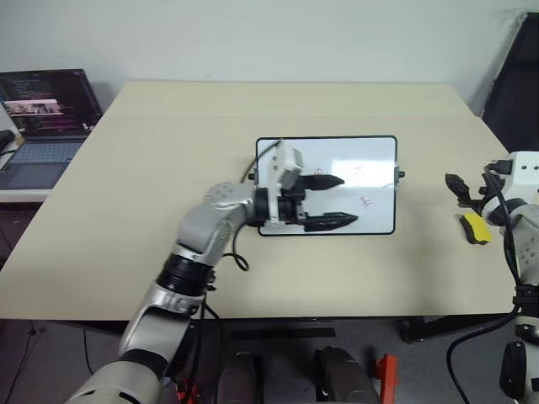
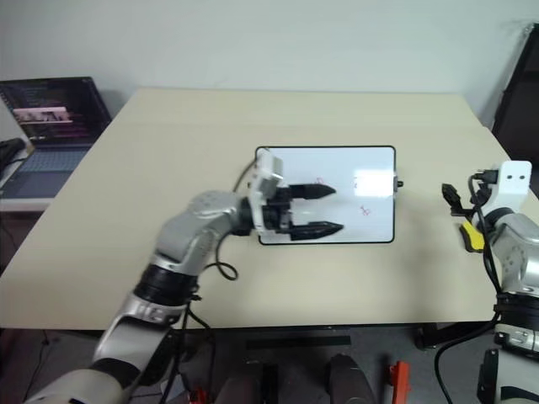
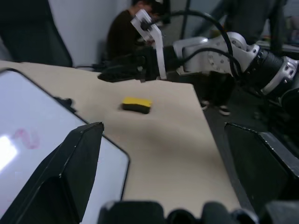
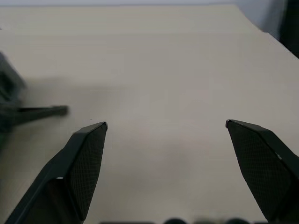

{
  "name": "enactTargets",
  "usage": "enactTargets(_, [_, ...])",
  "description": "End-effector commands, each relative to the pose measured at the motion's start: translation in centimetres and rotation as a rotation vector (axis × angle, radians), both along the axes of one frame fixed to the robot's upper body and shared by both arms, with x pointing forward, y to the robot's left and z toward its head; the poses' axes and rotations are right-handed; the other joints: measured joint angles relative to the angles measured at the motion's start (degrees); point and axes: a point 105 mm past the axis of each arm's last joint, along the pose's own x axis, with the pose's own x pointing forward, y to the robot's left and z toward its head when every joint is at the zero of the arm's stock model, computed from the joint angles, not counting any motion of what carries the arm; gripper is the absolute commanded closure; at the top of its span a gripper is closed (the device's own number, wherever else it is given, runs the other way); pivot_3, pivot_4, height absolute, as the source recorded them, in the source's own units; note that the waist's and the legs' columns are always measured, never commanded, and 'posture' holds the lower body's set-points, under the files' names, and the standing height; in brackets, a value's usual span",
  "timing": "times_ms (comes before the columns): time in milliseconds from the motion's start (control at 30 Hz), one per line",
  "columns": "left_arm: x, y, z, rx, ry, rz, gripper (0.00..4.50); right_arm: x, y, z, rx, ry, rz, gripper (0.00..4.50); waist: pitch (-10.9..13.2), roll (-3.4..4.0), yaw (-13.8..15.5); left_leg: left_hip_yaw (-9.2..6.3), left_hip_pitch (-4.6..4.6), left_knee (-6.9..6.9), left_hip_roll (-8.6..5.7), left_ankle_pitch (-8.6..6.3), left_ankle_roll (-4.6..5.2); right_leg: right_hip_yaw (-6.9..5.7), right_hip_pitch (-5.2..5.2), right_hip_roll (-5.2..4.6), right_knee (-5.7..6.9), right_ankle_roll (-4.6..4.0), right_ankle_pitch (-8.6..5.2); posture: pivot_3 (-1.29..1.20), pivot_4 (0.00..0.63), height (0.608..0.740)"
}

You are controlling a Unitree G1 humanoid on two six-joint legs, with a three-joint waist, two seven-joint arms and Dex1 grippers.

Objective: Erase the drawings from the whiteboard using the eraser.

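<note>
The left end effector [image 1: 333, 202] hangs over the whiteboard [image 1: 370, 156], pointing toward the robot's right with its two black fingers spread apart and nothing between them; the arm and wrist cover the board's left part, so its left edge and whatever may be written there cannot be made out. Three small pink drawings [image 1: 365, 201] can be counted on the bare white area, one near the upper finger, one fainter beside a bright glare patch, and one lower right; they are too small to read as shapes. One black knob [image 1: 400, 175] shows on the board's right short side. The single yellow eraser [image 1: 476, 227] lies on the beige surface [image 1: 168, 151] well to the right of the board, partly hidden by the right arm's cables in the head views; the left wrist view shows it whole, yellow on top with a dark underside, lying free. The right end effector [image 1: 459, 187] hovers just beyond the eraser, released, its fingers wide apart and holding nothing. One open laptop [image 1: 42, 126] sits on a side table at the far left, cut off by the picture edge. A seated person [image 3: 124, 35] is partly visible behind the right arm.
</note>
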Motion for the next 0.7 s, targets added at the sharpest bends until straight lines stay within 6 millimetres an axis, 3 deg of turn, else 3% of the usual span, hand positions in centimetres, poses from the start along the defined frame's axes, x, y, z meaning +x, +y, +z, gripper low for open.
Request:
enactTargets(33, [0.0,-1.8,-0.7,0.051,-0.069,-0.010,0.00,-0.6,-1.5,0.6,0.023,0.017,-0.017,0.04,-0.01,0.02,-0.25,0.00,0.02,-0.01,0.00,0.00,0.00,0.01,0.00,0.01,0.02,0.00,-0.01,0.00,0.150,0.740])
enactTargets(200, [0.0,-4.3,-2.0,0.061,-0.053,0.013,0.00,-1.4,-2.1,-2.1,0.029,0.144,0.021,0.04,-0.02,0.03,-0.11,0.02,0.05,0.06,0.02,0.00,0.00,0.05,0.05,0.05,0.04,0.25,-0.14,0.00,0.150,0.740])
enactTargets(700, [0.0,-3.3,-2.6,0.072,-0.047,0.045,0.00,-2.3,-3.2,-4.8,0.069,0.206,-0.017,0.04,-0.06,0.12,-0.08,0.02,0.04,0.06,0.01,0.00,0.00,0.05,0.05,0.04,0.03,0.27,-0.14,0.00,0.150,0.740])
